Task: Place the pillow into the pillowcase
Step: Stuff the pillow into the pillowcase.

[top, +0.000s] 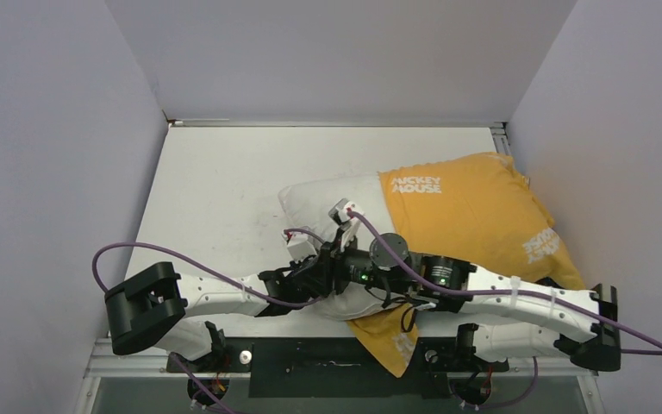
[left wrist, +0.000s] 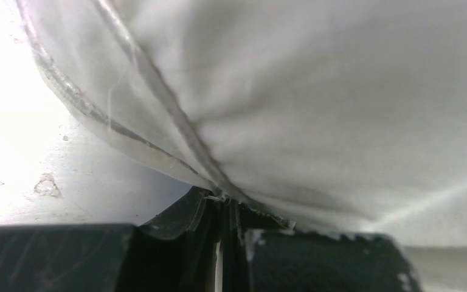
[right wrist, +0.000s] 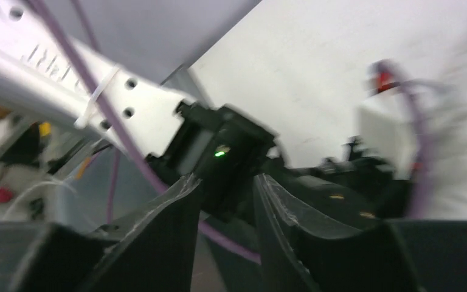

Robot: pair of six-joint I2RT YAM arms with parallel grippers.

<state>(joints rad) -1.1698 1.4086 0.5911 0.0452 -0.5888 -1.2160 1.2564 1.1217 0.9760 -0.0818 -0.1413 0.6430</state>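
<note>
The off-white pillow [top: 327, 200] lies mid-table with its right part inside the orange-yellow pillowcase [top: 474, 211], whose white "Mickey Mouse" lettering faces up. A loose flap of the pillowcase [top: 390, 338] hangs toward the near edge. My left gripper [top: 332, 274] is shut on the pillow's stitched seam. In the left wrist view the pillow [left wrist: 316, 91] fills the frame above the pinching left gripper [left wrist: 225, 204]. My right gripper [top: 326, 246] hovers close by over the pillow's near-left end. In the blurred right wrist view the right gripper [right wrist: 228, 179] stands open with nothing between its fingers.
Grey walls enclose the white table [top: 224, 181] on the left, back and right. The left arm's white link [right wrist: 140, 115] and its wrist camera [right wrist: 383, 125] cross right in front of the right gripper. Both arm bases sit at the near edge.
</note>
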